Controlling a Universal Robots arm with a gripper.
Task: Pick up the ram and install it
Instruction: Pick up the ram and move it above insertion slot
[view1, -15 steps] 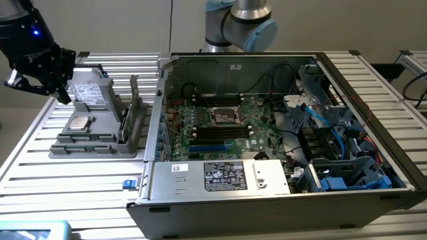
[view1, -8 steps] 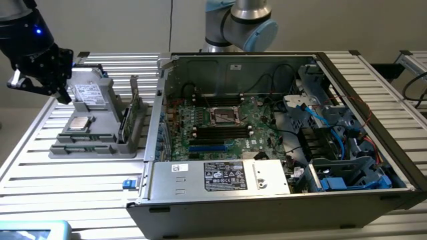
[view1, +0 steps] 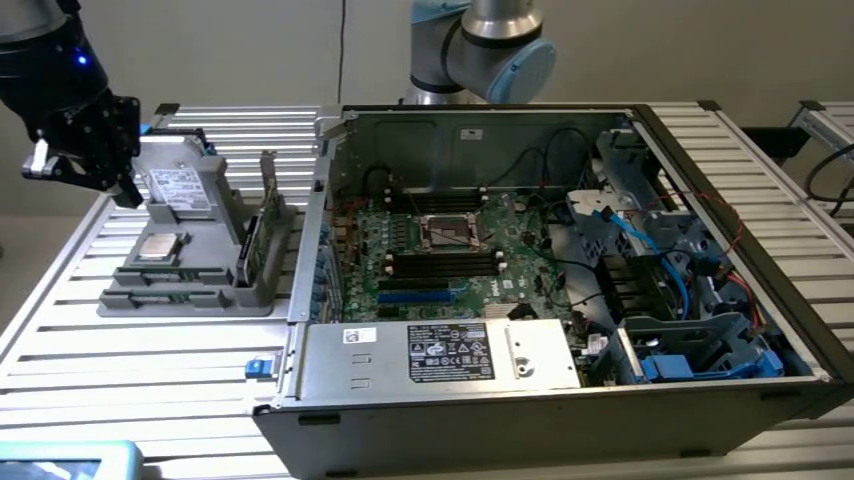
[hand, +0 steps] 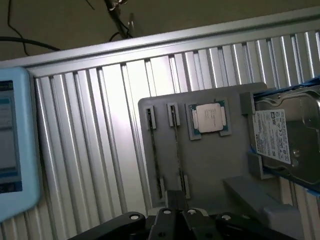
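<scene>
The gripper (hand: 175, 200) is held above the gray tray (hand: 210, 172). Its fingers are pressed together, and nothing is held between them. Nothing is touched by it.

The ram (hand: 176, 150) is stood on its thin edge in a slot of the tray. A second stick (hand: 150, 150) is stood just beside it in its own slot. It is judged that the sticks are kept upright like this so that the top edge can be pinched from above. The ram has not yet been picked up.

A square chip (hand: 209, 119) is laid flat in a pocket near the sticks, and a silver drive (hand: 285, 135) is propped at the far end. Each part is given its own place, so no part is bumped by another.

The tray is set on the ribbed table (view1: 134, 370), just beside the open case (view1: 534, 410), on the exterior view's left. The case is laid on its side with the cover off, so the big green board (view1: 507, 225) is faced up and can be reached from above. It is judged that the tray is kept near the case so the way for the ram is short.
</scene>
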